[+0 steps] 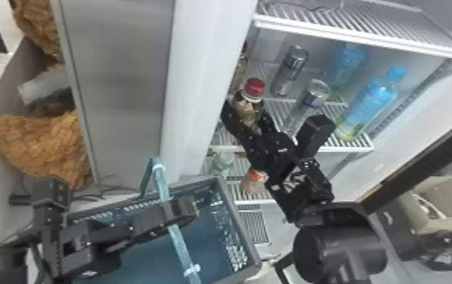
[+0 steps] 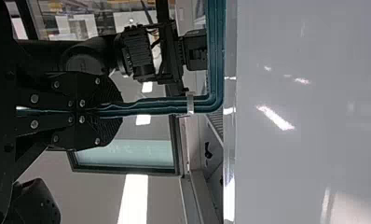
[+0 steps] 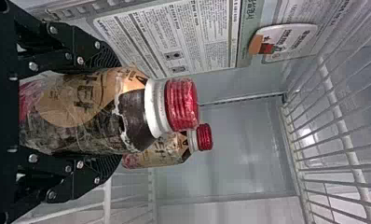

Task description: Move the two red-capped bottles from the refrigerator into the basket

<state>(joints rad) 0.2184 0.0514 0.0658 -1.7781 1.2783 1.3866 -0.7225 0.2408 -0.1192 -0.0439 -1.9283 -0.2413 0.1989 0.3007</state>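
Red-capped bottles, neither yet basketed: our right gripper [image 3: 111, 112] grasps the near bottle [image 1: 254, 90] inside the refrigerator [image 1: 206, 75], the other bottle [image 3: 160, 151] waits at its eleven o'clock, and our left gripper [image 2: 111, 111] clenches the handle [image 1: 178, 238] of the basket [image 1: 238, 223] towards seven.

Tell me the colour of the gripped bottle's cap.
The cap is red, seen best in the right wrist view.

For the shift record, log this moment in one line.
Right gripper: closed around dark, red-capped plastic bottle | Left gripper: shut on handle of blue plastic basket | Second red-capped bottle: inside white refrigerator
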